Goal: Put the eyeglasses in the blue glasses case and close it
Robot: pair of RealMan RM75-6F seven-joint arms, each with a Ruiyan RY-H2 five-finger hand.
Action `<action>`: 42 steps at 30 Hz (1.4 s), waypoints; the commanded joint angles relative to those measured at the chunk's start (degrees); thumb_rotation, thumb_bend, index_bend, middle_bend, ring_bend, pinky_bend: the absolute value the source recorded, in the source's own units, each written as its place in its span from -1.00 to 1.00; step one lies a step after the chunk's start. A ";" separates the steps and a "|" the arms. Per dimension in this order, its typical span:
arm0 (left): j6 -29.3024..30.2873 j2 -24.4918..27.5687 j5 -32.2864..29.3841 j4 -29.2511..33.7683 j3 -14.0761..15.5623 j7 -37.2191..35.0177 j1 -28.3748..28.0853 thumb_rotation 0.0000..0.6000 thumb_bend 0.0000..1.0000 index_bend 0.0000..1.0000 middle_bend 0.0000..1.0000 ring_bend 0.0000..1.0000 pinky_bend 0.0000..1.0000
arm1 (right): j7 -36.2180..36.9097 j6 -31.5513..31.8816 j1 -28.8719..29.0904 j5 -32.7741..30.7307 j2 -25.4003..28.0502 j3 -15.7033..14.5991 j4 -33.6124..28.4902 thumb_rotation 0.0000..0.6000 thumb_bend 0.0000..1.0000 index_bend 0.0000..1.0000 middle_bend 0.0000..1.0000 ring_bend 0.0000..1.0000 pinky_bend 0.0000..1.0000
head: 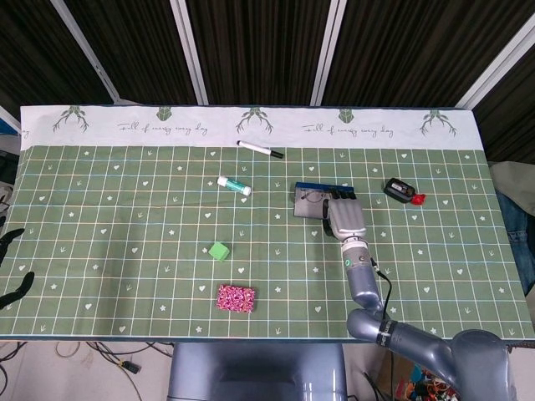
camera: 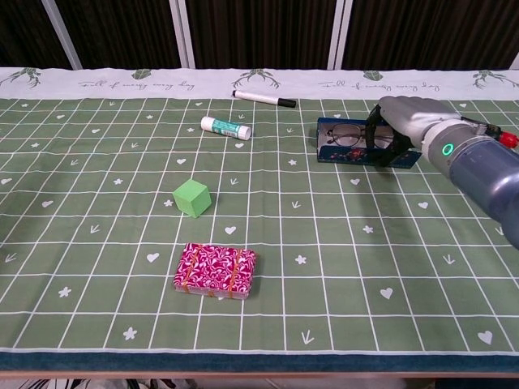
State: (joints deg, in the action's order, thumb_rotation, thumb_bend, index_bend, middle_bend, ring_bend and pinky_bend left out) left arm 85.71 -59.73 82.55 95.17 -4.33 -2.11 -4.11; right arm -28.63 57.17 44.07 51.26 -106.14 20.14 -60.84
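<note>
While the blue case (camera: pixel 350 140) lies open on the far right part of the green cloth (camera: pixel 97 203), with the glasses (camera: pixel 344 134) resting inside it, I have the right hand (camera: pixel 399 120) cupped over the case's right end, its dark fingers (camera: pixel 374 128) curled down at the case. From the chest view the fingers look to be touching the case's edge, but I cannot tell whether they grip it or merely rest there. In the head view the same hand (head: pixel 344 215) covers the near right part of the case (head: pixel 311 199), palm down, with the forearm running back toward me at the table's near edge. The left hand is out of sight in the chest view, but its dark fingers show at the left edge of the head view. Elsewhere on the cloth sit a glue stick (camera: pixel 225 127) and a marker (camera: pixel 263 99) to the left of the case, a green cube (camera: pixel 192 198) nearer the middle, a pink patterned pack (camera: pixel 214 271) close to the front, and a small black and red device (head: pixel 401 191) just right of the case.
</note>
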 commanded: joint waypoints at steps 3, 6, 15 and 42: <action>-0.03 0.01 -0.02 0.04 0.00 -0.02 0.00 1.00 -0.37 -0.69 -1.00 -1.00 -1.00 | 0.59 0.50 -0.87 0.69 1.77 -0.51 -3.14 1.00 0.03 0.32 -0.58 -0.57 -0.60; 0.00 0.02 0.07 0.07 0.05 -0.02 0.01 1.00 -0.37 -0.69 -1.00 -1.00 -1.00 | 0.60 0.60 -1.77 0.59 3.41 -1.02 -6.48 1.00 0.03 0.32 -0.58 -0.57 -0.60; 0.12 0.05 0.25 0.22 0.11 -0.13 0.07 1.00 -0.37 -0.69 -1.00 -1.00 -1.00 | -4.85 4.49 -5.60 1.52 11.63 -5.37 -21.63 1.00 0.03 0.34 -0.59 -0.58 -0.60; 0.26 0.04 0.40 0.22 0.11 -0.18 0.10 1.00 -0.37 -0.69 -1.00 -1.00 -1.00 | -14.64 2.78 0.72 -11.23 13.93 -2.89 -25.07 1.00 0.03 0.39 -0.60 -0.58 -0.60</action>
State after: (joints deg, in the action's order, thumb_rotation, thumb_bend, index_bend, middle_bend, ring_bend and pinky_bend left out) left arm 85.96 -59.70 82.93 95.39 -4.22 -2.29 -4.02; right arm -42.96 60.22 44.35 40.56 -92.00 16.97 -86.37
